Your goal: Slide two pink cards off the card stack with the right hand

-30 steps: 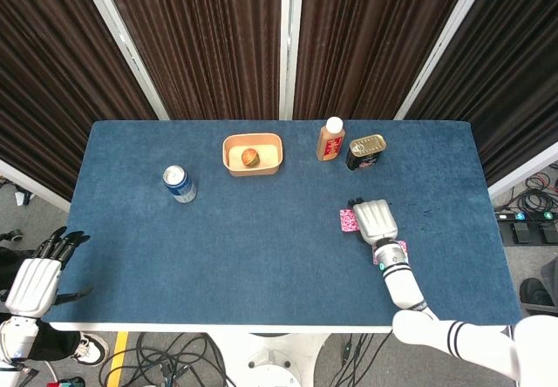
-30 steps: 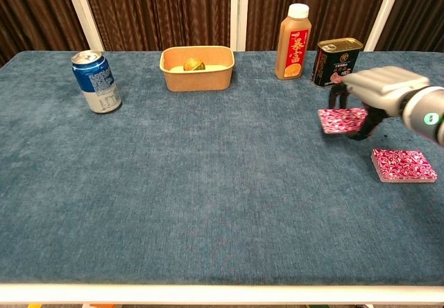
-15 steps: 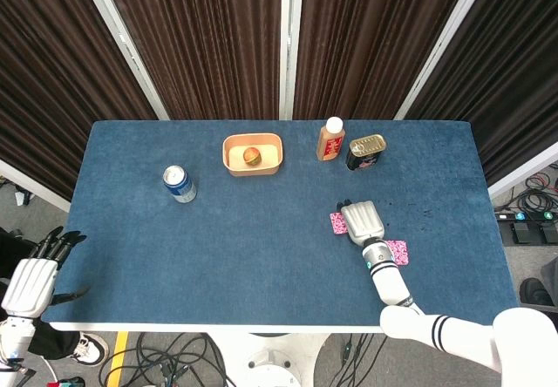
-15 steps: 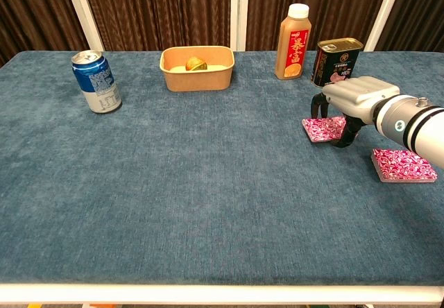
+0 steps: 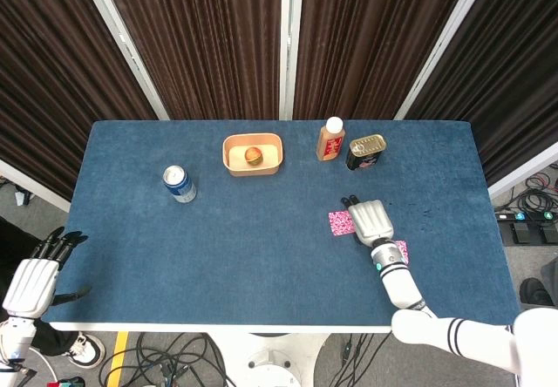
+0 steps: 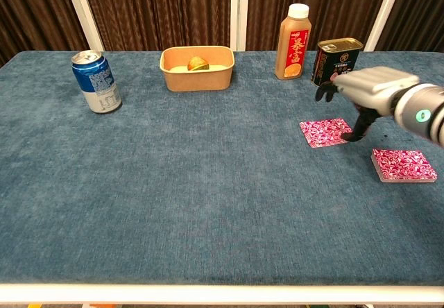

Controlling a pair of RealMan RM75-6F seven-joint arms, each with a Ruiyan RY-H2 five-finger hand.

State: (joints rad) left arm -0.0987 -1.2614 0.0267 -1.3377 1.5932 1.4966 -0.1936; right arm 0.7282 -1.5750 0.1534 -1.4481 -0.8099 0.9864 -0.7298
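Observation:
One pink patterned card (image 6: 324, 132) lies flat on the blue table, left of the pink card stack (image 6: 404, 164). My right hand (image 6: 368, 93) hovers just right of and above that card, fingers spread and holding nothing; a fingertip (image 6: 354, 136) hangs by the card's right edge. In the head view the card (image 5: 341, 223) shows left of the right hand (image 5: 373, 221), and the wrist partly covers the stack (image 5: 399, 250). My left hand (image 5: 35, 278) hangs off the table's near left corner, fingers apart and empty.
At the back stand a dark tin (image 6: 338, 62), an orange bottle (image 6: 294, 32) and a tan bowl (image 6: 197, 68) with a small fruit in it. A blue soda can (image 6: 96, 81) stands at the left.
The right hand carried a pink card leftward, set it flat on the table, then released it and lifted up and to the right. The left hand stayed put.

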